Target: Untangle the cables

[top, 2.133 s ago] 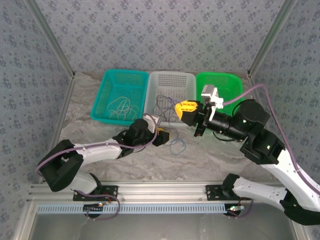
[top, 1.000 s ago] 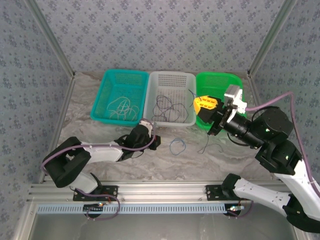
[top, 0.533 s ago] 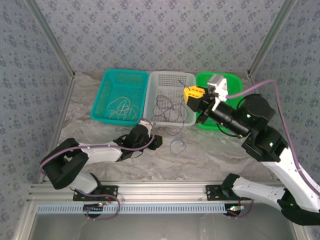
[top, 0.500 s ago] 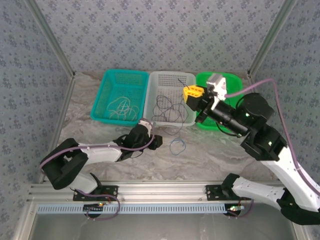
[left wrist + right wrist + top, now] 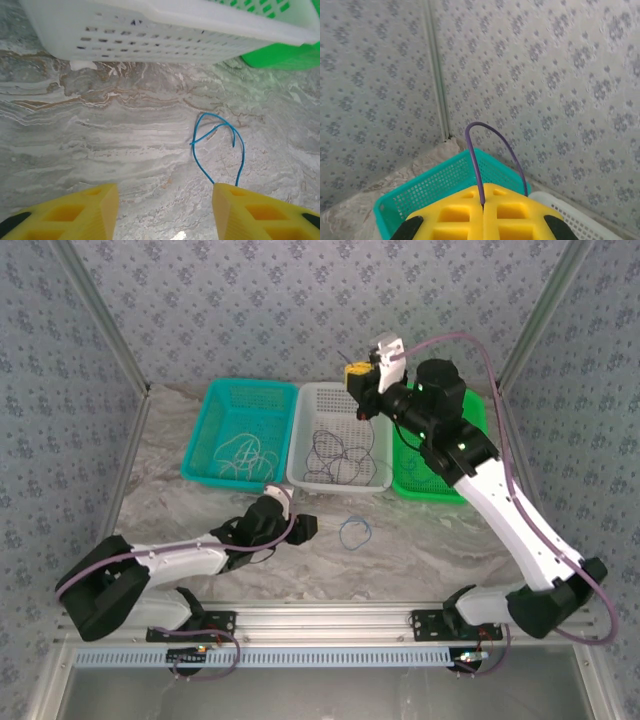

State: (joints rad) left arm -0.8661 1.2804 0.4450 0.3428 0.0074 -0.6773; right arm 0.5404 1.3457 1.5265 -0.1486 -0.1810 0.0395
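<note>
Hanging over the far-edge white basket [image 5: 336, 483], right claw [image 5: 355, 373] [image 5: 483, 200] tight on a dark cable [image 5: 479, 165]; left claw [image 5: 305, 528] [image 5: 165, 200] wide, near the blue cable [image 5: 354, 532] [image 5: 200, 160].

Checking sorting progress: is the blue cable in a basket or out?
Out: the blue cable lies looped on the table, before the white basket.

Top external: high behind arm bases, looking down over whole surface [image 5: 430, 550].
Left wrist: low, close to surface, facing white basket [image 5: 150, 40] wall at upper frame.
Right wrist: raised, facing wall corner [image 5: 437, 85], teal basket [image 5: 440, 182] lower frame.
Shared: top/left, blue cable [image 5: 220, 145]; top/right, teal basket.
</note>
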